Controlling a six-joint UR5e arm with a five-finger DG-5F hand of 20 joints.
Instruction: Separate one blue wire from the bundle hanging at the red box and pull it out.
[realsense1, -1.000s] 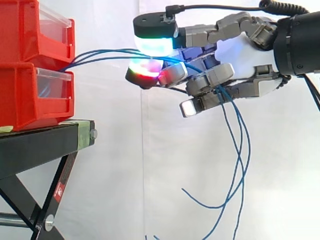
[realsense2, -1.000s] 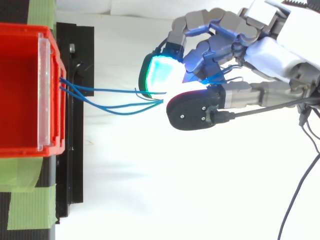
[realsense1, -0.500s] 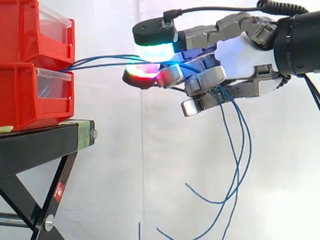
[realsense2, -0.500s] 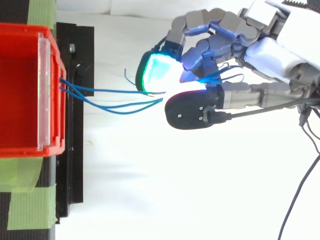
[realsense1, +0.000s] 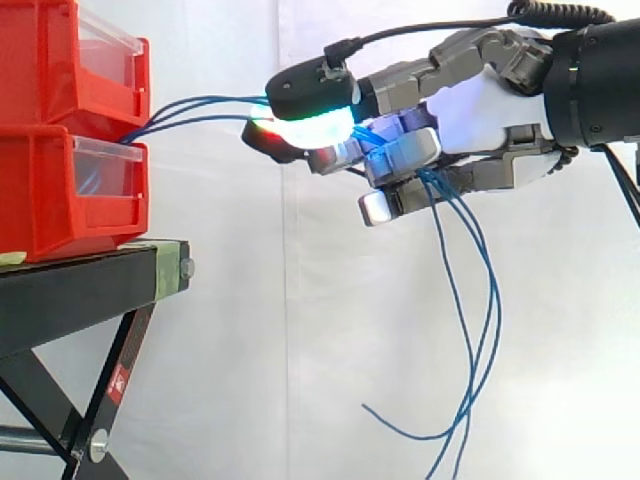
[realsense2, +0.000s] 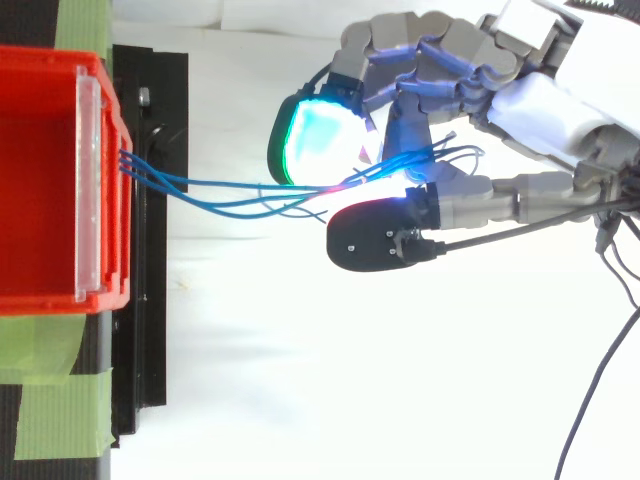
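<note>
- Blue wires (realsense2: 220, 186) stretch from the front of the stacked red bins (realsense1: 60, 190) to the hand (realsense1: 490, 100), their loose ends dangling beneath its palm.
- Curled fingers (realsense1: 400, 152) and thumb clamp the bundle.

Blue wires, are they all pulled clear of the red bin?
No, in the top view the blue wires span from the front edge of the red bin to the hand, whose fingers curl around them.

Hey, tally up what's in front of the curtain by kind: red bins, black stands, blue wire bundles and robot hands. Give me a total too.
Red plastic storage bins: 2
Black metal stand: 1
Bundle of thin blue wires: 1
Robot hand: 1
Total: 5
</note>
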